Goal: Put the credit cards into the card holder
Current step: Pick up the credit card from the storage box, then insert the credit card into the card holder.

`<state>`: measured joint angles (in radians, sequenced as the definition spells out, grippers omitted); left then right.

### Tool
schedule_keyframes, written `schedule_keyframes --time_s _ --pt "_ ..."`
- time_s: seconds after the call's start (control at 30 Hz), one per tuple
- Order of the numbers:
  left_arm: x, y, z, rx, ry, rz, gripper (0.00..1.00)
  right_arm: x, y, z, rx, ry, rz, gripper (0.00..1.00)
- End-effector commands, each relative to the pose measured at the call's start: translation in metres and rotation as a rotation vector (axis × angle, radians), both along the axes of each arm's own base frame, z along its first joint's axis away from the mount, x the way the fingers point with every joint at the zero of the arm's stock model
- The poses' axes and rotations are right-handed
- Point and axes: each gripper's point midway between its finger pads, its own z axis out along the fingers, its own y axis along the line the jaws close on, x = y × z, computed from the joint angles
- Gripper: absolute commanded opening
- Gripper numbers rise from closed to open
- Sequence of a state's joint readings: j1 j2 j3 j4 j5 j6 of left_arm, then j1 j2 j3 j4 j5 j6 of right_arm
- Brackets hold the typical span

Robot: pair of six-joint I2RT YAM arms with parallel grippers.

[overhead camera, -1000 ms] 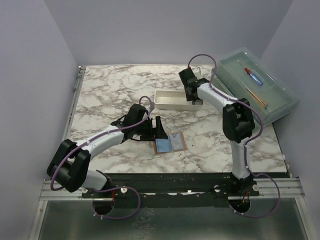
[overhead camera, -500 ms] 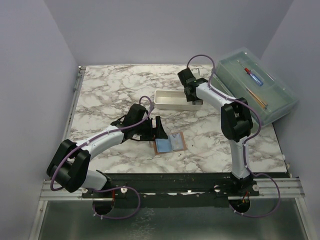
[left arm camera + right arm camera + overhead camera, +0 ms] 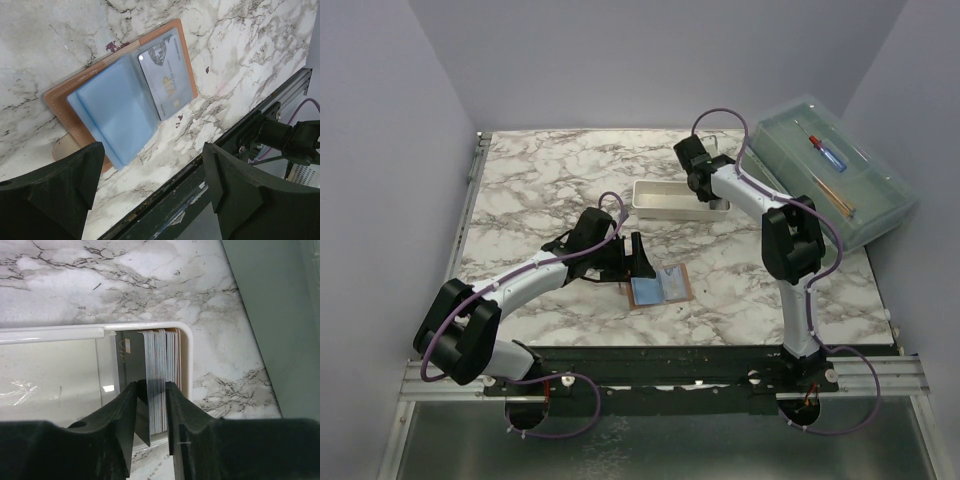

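Observation:
The card holder (image 3: pixel 660 287) lies open on the marble near the front. In the left wrist view the card holder (image 3: pixel 125 95) shows a tan border and blue-grey panels, with one silver credit card (image 3: pixel 167 82) in its right panel. My left gripper (image 3: pixel 638 262) (image 3: pixel 152 150) hovers open just left of it, holding nothing. Several credit cards (image 3: pixel 162 355) stand on edge at the right end of the white tray (image 3: pixel 185 355). My right gripper (image 3: pixel 705 193) (image 3: pixel 151 390) reaches into the tray, its fingers pressed against both sides of part of that stack.
The white tray (image 3: pixel 650 200) sits mid-table at the back. A large clear lidded box (image 3: pixel 830 170) holding screwdriver-like tools stands at the back right, its wall (image 3: pixel 280 315) close beside the tray. The table's front rail (image 3: pixel 235 150) runs just beyond the card holder.
My right gripper has stayed at the tray's right end and its jaws have narrowed onto the card stack. The left arm and card holder have not moved.

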<state>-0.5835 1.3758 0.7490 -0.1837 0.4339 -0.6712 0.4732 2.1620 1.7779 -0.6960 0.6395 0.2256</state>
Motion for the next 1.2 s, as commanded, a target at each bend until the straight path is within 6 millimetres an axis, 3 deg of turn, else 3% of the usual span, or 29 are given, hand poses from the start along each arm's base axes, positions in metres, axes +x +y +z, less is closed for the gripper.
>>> schedule_keyframes --time_s 0.0,0.27,0.43,0.57,0.7,0.8,0.83,1.03,1.17 --pt "-0.001 0.005 -0.006 0.020 -0.001 0.006 0.86 0.000 -0.002 0.009 -0.041 -0.001 -0.006 0.26" --pt "0.008 0.025 -0.021 0.106 0.029 0.121 0.86 0.000 0.013 0.029 0.053 -0.030 0.017 0.01" --pt "0.009 0.034 -0.037 0.179 0.088 0.170 0.86 -0.006 0.027 0.054 0.183 -0.077 0.037 0.00" --pt "0.008 0.034 -0.045 0.193 0.117 0.174 0.86 -0.025 0.033 0.080 0.309 -0.133 0.058 0.00" --pt "0.009 0.033 -0.051 0.206 0.132 0.169 0.86 -0.057 0.054 0.096 0.520 -0.168 0.171 0.00" --pt "0.010 0.034 -0.062 0.238 0.147 0.169 0.86 -0.093 0.080 0.088 0.707 -0.091 0.262 0.00" --pt "0.010 0.035 -0.066 0.249 0.156 0.167 0.86 -0.112 0.096 0.088 0.814 -0.045 0.322 0.00" --pt "0.006 0.045 -0.089 0.326 0.184 0.195 0.72 -0.182 0.140 0.055 1.206 0.124 0.466 0.00" --pt "0.004 0.055 -0.096 0.367 0.177 0.214 0.57 -0.206 0.148 0.034 1.332 0.190 0.474 0.00"
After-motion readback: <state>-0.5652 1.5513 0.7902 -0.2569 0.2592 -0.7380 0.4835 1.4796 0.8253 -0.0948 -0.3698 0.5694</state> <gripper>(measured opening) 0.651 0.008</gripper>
